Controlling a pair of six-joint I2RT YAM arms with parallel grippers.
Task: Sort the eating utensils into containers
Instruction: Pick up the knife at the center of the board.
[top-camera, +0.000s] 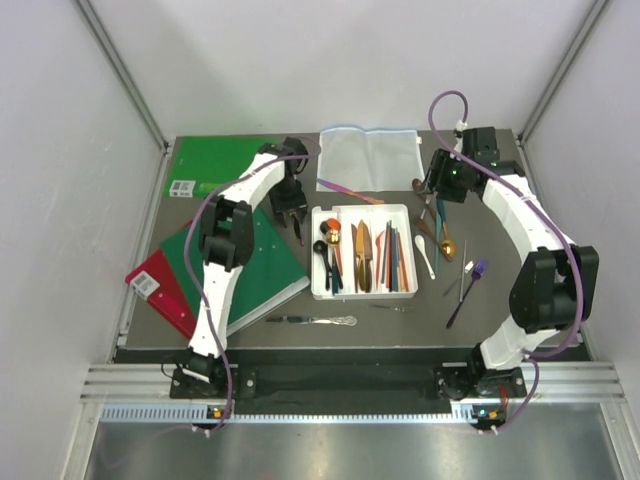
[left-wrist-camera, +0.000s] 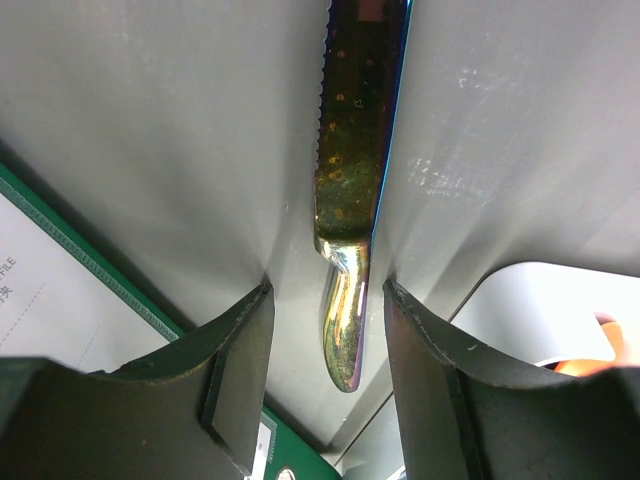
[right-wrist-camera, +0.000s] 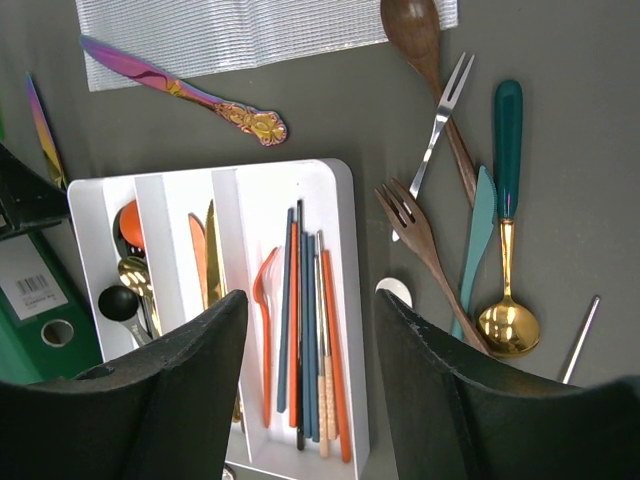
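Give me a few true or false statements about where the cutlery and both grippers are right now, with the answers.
1. The left gripper straddles an iridescent knife. True.
2. The right gripper holds a fork. False: it is open and empty; the wooden fork lies on the table.
3. Chopsticks are already in the white tray. True.
4. The teal-handled gold spoon is in the tray. False: it lies on the table beside the tray.
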